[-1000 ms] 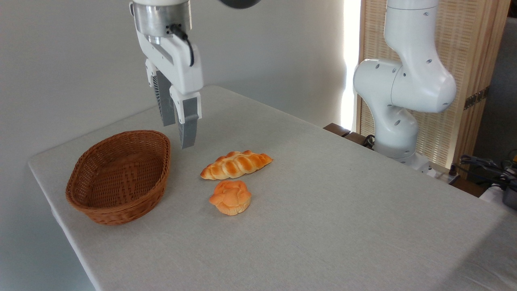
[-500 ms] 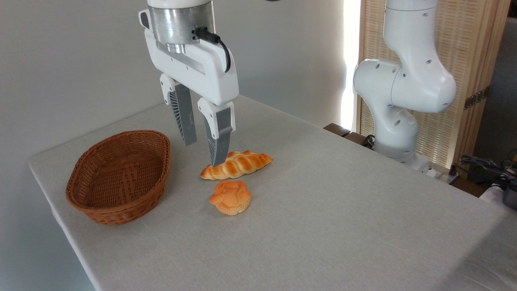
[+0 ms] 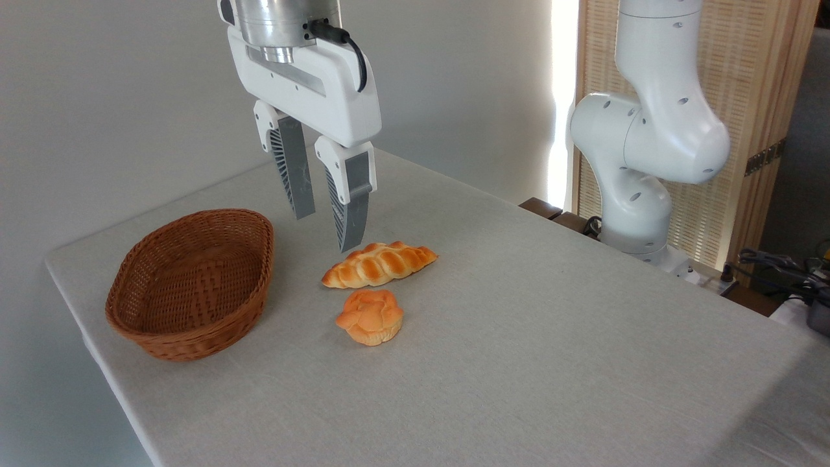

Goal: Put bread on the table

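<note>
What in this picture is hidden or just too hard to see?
One camera view only:
- Basket: its near wall hides part of the floor inside.
- Arm above the gripper: cut off by the top edge.
- Bread and bun: undersides hidden against the table.
- Clutter at the right edge: small, cut off.

Claw point(image 3: 327, 230) parted above bread point(image 3: 379, 264), on table point(image 3: 519, 337), basket point(image 3: 191, 282) left

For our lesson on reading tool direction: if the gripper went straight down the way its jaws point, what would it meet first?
Most likely the braided bread: the open gripper hangs well above its left end. With one view, depth is unclear; it might instead reach the table behind it.
</note>
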Available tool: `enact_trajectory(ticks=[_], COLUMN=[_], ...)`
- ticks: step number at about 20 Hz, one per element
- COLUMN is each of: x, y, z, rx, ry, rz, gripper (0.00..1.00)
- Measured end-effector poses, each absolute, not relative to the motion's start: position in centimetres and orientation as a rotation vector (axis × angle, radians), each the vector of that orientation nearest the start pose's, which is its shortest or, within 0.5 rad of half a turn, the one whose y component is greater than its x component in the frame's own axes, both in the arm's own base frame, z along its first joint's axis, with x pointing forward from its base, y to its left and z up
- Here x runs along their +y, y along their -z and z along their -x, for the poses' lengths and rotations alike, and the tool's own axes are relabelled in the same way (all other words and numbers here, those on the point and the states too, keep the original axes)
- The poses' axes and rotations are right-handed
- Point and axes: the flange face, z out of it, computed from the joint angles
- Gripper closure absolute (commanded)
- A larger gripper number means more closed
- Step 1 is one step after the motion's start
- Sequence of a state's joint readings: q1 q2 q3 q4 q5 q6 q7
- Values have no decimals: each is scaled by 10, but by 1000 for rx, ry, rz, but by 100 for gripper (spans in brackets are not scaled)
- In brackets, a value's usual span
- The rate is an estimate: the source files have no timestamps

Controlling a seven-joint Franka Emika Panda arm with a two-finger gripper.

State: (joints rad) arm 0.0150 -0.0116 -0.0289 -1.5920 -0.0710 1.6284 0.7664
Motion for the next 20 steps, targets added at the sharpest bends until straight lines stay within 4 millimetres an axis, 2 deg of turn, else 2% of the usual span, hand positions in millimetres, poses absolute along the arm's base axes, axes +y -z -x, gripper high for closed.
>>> enact_trajectory(ticks=[10, 14, 20], x=[-9, -17, -18], y=[-626, -626, -625], z=[-557, -557, -557], rx=[1192, 1210, 1167], ry=[97, 89, 85], rz=[2931, 2912, 2930], gripper=[0, 0, 0])
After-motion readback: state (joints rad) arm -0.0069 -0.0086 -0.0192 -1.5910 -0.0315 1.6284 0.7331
